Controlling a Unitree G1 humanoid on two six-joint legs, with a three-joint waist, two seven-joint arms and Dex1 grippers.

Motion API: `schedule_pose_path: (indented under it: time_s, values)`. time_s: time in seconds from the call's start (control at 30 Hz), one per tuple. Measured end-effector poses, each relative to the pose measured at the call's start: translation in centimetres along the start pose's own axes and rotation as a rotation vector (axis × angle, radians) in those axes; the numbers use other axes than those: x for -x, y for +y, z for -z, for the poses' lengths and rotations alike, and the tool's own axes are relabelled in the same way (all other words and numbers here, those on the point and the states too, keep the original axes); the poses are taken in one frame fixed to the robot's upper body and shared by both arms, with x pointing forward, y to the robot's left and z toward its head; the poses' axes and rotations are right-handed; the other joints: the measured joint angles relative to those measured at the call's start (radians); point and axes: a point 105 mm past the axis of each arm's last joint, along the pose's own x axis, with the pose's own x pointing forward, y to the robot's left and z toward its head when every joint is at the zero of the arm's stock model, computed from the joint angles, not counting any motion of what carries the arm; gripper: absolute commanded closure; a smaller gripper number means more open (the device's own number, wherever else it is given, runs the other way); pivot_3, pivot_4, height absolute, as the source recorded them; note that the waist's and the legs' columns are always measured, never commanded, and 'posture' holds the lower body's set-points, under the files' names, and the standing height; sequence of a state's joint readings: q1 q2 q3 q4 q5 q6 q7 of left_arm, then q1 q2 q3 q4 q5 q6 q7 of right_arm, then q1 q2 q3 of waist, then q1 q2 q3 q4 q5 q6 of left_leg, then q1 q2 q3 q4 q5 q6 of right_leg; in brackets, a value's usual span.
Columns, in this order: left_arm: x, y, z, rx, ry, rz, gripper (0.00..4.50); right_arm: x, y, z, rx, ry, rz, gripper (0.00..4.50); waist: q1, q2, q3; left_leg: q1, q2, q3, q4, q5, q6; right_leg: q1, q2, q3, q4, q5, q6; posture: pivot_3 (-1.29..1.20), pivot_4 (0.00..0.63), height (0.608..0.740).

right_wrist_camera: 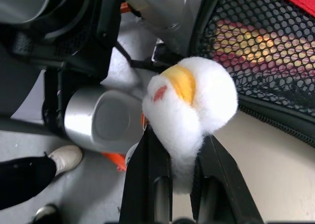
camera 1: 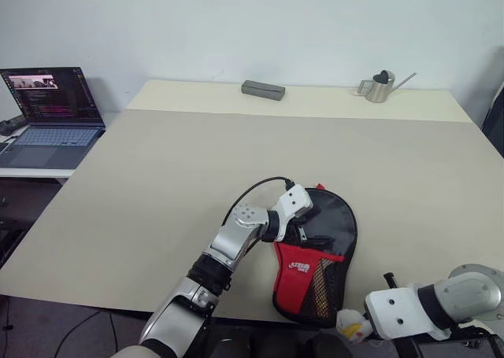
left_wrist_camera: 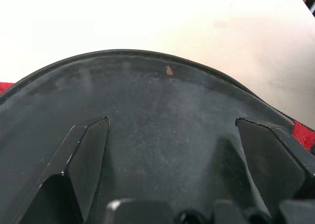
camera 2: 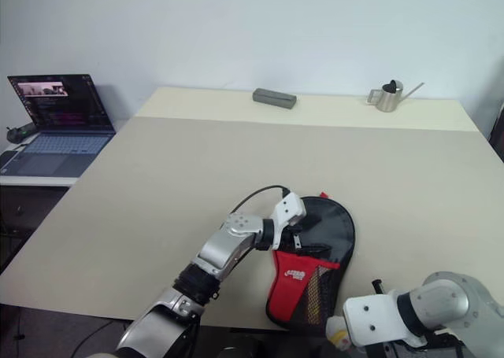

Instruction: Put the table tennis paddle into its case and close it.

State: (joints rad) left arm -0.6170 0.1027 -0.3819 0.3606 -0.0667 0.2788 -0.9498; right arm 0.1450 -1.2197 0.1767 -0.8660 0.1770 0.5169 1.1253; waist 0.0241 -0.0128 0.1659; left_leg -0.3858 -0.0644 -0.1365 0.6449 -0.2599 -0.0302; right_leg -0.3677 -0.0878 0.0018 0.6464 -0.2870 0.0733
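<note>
Beige surface (camera 1: 157, 185) carries the case (camera 1: 331, 240) at its near edge, paddle not visible to me. My left claw (camera 1: 303, 234) rests spread wide on the case's black top. My right claw (right_wrist_camera: 179, 160) is clamped on the white-yellow duck charm (right_wrist_camera: 189, 103) beside the mesh panel (right_wrist_camera: 266, 42). Laptop (camera 1: 51, 114) far left, watering can (camera 1: 382, 85) at back.

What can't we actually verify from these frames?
- Table tennis paddle: inside the case or not, unclear; in the right wrist view the mesh shows only red and yellow blurs.
- Zipper: how far closed can't be told; the left end effector covers part of the case in the head views.
- Duck charm: pinched by the right end effector, whose fingers hide its link to the zipper.
- Laptop screen: too small to read.
</note>
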Motion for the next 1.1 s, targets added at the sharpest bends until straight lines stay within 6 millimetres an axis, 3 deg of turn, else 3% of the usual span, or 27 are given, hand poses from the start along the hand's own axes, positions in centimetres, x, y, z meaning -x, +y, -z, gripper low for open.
schedule_pose_path:
  time_s: [0.23, 0.37, 0.7, 0.83, 0.93, 1.1]
  values:
    - [-0.1, 0.0, 0.0, 0.000, 0.001, 0.000, 0.00, 0.1, -0.6, -0.2, -0.018, -0.006, 0.022, 2.21, 0.000, 0.000, 0.000, 0.000, 0.000, 0.000, 0.000, 0.000, 0.000, 0.000, 0.000, 0.000, 0.001, 0.000, 0.000, 0.00, 0.150, 0.740]
    - [-0.1, 0.0, 0.0, -0.001, 0.001, 0.000, 0.00, 1.2, -1.8, -0.9, -0.052, -0.054, 0.049, 2.21, -0.001, 0.000, 0.000, 0.001, 0.000, 0.000, 0.001, 0.000, 0.000, 0.000, 0.000, 0.001, 0.001, 0.000, 0.000, 0.00, 0.150, 0.740]
    - [-0.6, -0.1, -0.2, -0.003, 0.001, 0.010, 0.00, 6.6, -5.6, -3.7, -0.123, -0.210, 0.178, 2.21, 0.001, 0.000, 0.000, 0.001, 0.000, 0.000, 0.001, -0.002, 0.003, 0.001, 0.000, 0.001, 0.001, 0.001, 0.000, 0.00, 0.150, 0.740]
    - [-0.8, -0.2, -0.3, -0.006, -0.004, 0.014, 0.00, 7.0, -5.4, -3.7, -0.170, -0.225, 0.149, 2.21, 0.001, 0.000, 0.000, 0.001, 0.000, 0.000, 0.001, -0.002, 0.004, 0.000, 0.000, 0.002, 0.001, 0.001, 0.000, 0.00, 0.150, 0.740]
    - [-0.9, -0.1, -0.3, -0.008, -0.004, 0.013, 0.00, 6.6, -5.0, -3.1, -0.209, -0.211, 0.125, 1.68, 0.001, 0.000, 0.000, 0.001, 0.000, 0.001, 0.001, -0.002, 0.004, 0.000, 0.000, 0.002, 0.001, 0.001, 0.000, 0.00, 0.150, 0.740]
    - [-0.8, -0.1, -0.2, -0.009, -0.003, 0.012, 0.00, 6.4, -5.0, -2.7, -0.224, -0.205, 0.134, 0.02, 0.000, 0.000, 0.000, 0.001, 0.000, 0.001, 0.001, -0.002, 0.004, 0.000, 0.000, 0.003, 0.001, 0.001, 0.000, 0.00, 0.150, 0.740]
